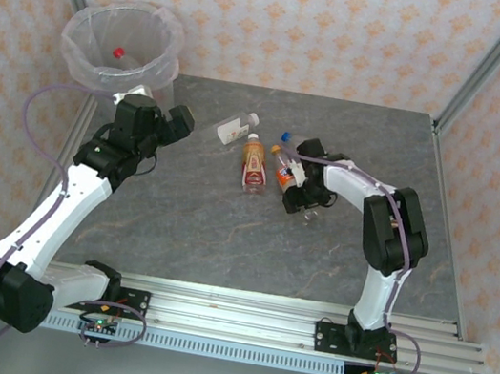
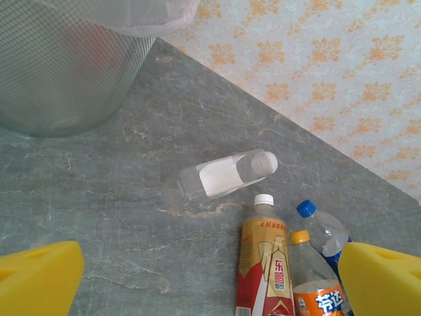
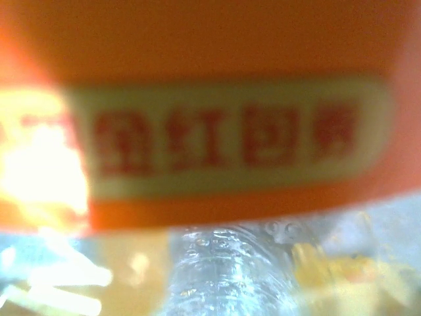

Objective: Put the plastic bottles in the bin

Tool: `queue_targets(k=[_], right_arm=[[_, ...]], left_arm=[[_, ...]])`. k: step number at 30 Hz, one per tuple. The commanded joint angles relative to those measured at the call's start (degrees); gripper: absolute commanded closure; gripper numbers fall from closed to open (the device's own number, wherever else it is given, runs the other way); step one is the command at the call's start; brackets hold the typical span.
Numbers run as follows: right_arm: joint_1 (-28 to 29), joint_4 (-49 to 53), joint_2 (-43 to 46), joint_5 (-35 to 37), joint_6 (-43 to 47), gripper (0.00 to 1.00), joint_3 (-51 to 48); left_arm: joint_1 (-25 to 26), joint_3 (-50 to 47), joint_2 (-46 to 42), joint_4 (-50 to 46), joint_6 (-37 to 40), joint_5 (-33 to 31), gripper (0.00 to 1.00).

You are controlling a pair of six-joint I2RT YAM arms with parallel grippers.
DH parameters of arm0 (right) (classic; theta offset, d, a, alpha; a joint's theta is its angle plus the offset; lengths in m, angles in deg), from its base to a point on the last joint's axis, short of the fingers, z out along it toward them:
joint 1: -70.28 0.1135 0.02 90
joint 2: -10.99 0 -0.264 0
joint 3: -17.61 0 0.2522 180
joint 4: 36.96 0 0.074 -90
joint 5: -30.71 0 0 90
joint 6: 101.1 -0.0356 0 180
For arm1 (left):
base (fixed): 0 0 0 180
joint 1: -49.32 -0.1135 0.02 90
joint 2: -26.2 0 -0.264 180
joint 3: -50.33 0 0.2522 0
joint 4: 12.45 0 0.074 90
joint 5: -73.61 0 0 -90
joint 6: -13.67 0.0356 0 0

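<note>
Right gripper: low over the orange-labelled bottle; whether it grips cannot be told. Left gripper: jaws wide apart, holding nothing, just beside the bin. Mid-table, lying flat: white-labelled clear bottle, tan-labelled bottle, blue-capped bottle. In the bin: one red-capped bottle.

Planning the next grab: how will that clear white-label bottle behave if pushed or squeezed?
The clear bottle lies on its side on the table, so a sideways push would probably roll it. It looks empty, so it is likely light and easily knocked away. Its thin wall may dent under a firm squeeze.
</note>
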Motion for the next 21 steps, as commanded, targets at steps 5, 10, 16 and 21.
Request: queue_targets(k=[5,10,16,21], right_arm=[[0.0,-0.6,4.0,0.2,-1.8,0.52,-2.4],[-0.1,-2.6,6.5,2.6,-3.1,0.59,-4.9],[-0.1,-9.5,12.8,3.3,-5.6,0.63,-9.6],[0.0,-15.1,17.4,0.0,-7.9,0.64,-13.6]], left_arm=[[-0.2,0.8,2.1,-1.5,-0.9,-1.3,0.00],[-0.2,0.4,2.6,0.3,-0.4,1.1,0.00],[-0.2,-0.2,3.5,2.4,-0.6,3.5,0.00],[-0.1,-0.4,4.7,5.0,-0.6,7.3,0.00]])
